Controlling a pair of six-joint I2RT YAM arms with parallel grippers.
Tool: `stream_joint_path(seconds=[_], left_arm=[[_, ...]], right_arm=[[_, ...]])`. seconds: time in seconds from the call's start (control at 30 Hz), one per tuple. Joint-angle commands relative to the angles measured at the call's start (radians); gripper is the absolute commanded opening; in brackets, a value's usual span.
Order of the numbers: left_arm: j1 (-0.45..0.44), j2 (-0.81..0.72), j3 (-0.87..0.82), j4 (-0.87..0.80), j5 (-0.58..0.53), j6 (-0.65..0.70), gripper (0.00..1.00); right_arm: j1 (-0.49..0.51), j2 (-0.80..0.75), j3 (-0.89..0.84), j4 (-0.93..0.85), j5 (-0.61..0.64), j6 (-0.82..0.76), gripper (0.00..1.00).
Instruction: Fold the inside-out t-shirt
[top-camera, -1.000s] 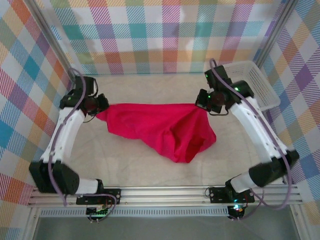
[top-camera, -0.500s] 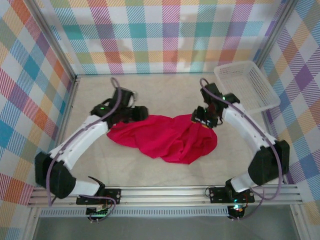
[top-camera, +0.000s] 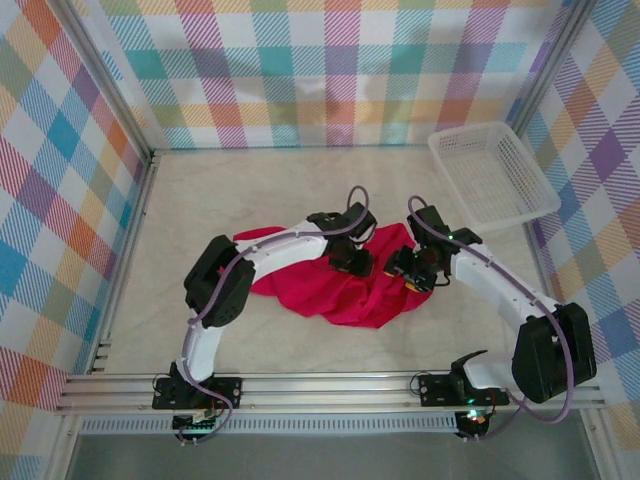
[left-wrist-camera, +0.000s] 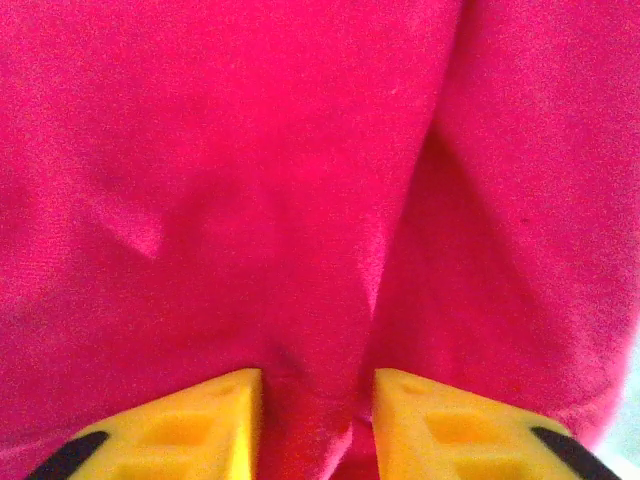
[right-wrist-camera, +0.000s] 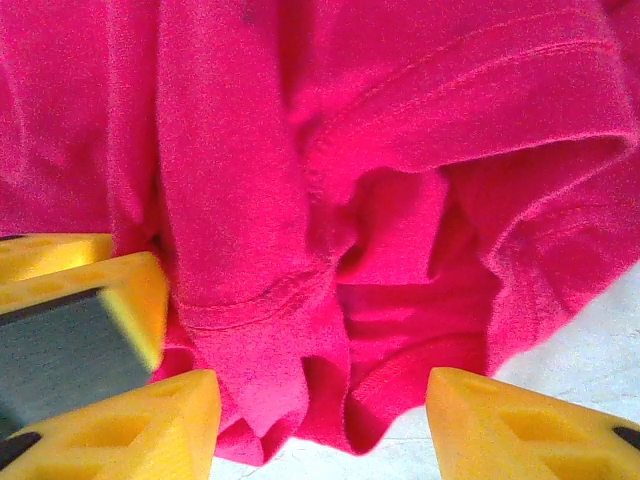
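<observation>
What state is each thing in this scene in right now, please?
t-shirt, crumpled in a heap, not yet folded.
white mesh basket, upright and empty.
left gripper, fingers narrowly apart around a fold of the t-shirt; grip unclear.
right gripper, open, fingers wide astride the t-shirt's hem.

My top camera looks steeply down from behind the arm bases and takes in the whole counter (top-camera: 200, 190). The wrist cameras look past the left tool (left-wrist-camera: 310, 425) and right tool (right-wrist-camera: 325, 420), very close on the t-shirt (top-camera: 320, 300), which all views share.
</observation>
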Motion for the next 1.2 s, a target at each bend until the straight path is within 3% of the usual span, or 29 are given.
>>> stream_joint_path(seconds=[0.0, 0.1, 0.27, 0.33, 0.43, 0.47, 0.7, 0.83, 0.87, 0.93, 1.0, 1.07, 1.17], left_arm=[[0.008, 0.015, 0.059, -0.130, -0.128, 0.036, 0.14], [0.013, -0.008, 0.095, -0.189, -0.217, 0.047, 0.00], [0.050, -0.113, 0.094, -0.214, -0.237, 0.049, 0.00], [0.071, -0.162, 0.080, -0.216, -0.234, 0.047, 0.00], [0.110, -0.239, 0.013, -0.201, -0.219, 0.034, 0.00], [0.122, -0.263, -0.016, -0.191, -0.216, 0.031, 0.00], [0.173, -0.415, -0.288, -0.046, -0.145, -0.029, 0.00], [0.173, -0.415, -0.357, 0.016, -0.096, -0.052, 0.00], [0.173, -0.413, -0.361, 0.019, -0.089, -0.056, 0.00], [0.173, -0.409, -0.368, 0.024, -0.073, -0.062, 0.00], [0.173, -0.413, -0.373, 0.038, -0.057, -0.072, 0.00], [0.172, -0.422, -0.383, 0.057, -0.039, -0.085, 0.00], [0.172, -0.429, -0.395, 0.079, -0.019, -0.099, 0.00]], right_arm=[[-0.001, 0.009, -0.019, 0.104, -0.087, 0.031, 0.58], [0.002, 0.077, -0.005, 0.178, -0.154, 0.041, 0.59], [0.019, 0.223, 0.075, 0.229, -0.148, 0.061, 0.55], [0.019, 0.262, 0.101, 0.243, -0.124, 0.073, 0.38], [0.018, 0.265, 0.118, 0.182, -0.068, 0.065, 0.03], [0.018, 0.251, 0.108, 0.161, -0.051, 0.055, 0.00], [0.012, 0.074, -0.097, 0.058, 0.091, 0.015, 0.00], [0.015, 0.033, -0.141, 0.087, 0.055, 0.013, 0.01], [0.017, 0.028, -0.136, 0.082, 0.041, 0.010, 0.05], [0.033, 0.016, -0.096, 0.043, 0.029, 0.000, 0.34], [0.071, 0.000, -0.034, -0.007, 0.047, -0.009, 0.46], [0.125, -0.008, 0.030, -0.044, 0.080, -0.014, 0.47], [0.199, 0.021, 0.103, -0.025, 0.067, -0.015, 0.42]])
